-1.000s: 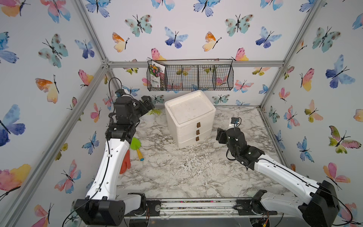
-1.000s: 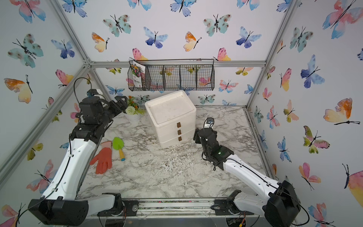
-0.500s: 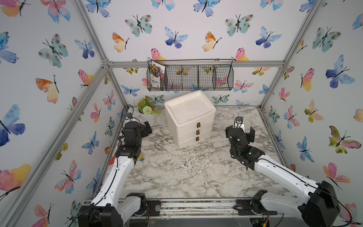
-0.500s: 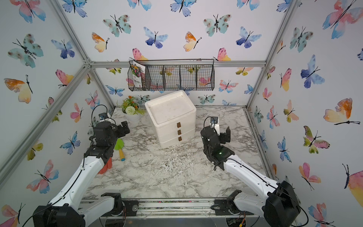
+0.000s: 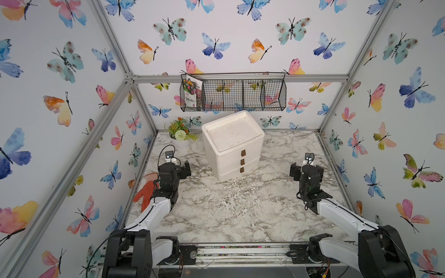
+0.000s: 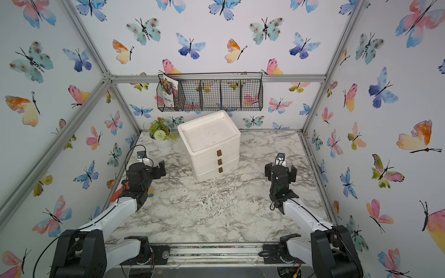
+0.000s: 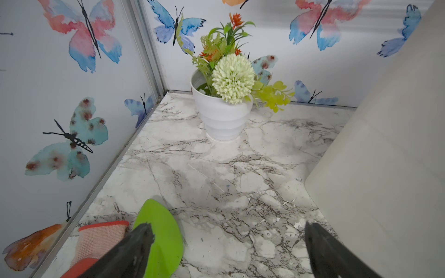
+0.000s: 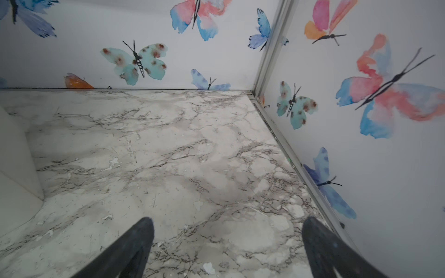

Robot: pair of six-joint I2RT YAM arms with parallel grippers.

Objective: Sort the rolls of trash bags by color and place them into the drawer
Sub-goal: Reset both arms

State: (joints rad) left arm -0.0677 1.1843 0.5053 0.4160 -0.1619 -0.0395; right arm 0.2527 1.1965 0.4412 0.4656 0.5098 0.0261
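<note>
Both arms drew back toward the lower frame corners, left gripper and right gripper spread empty; no rolls of trash bags are visible, the central white drawer cabinet is shut, so sorting seems finished

**Much Kept From Sight**

At 9 o'clock on the surface, the left arm covered part of the orange glove in both top views. In the left wrist view the left tool overlapped the green scoop, which the picture's edge cut off. The drawer unit ran out of both wrist views, and its shut fronts hid the insides. The print on the packet was too small to read.
</note>
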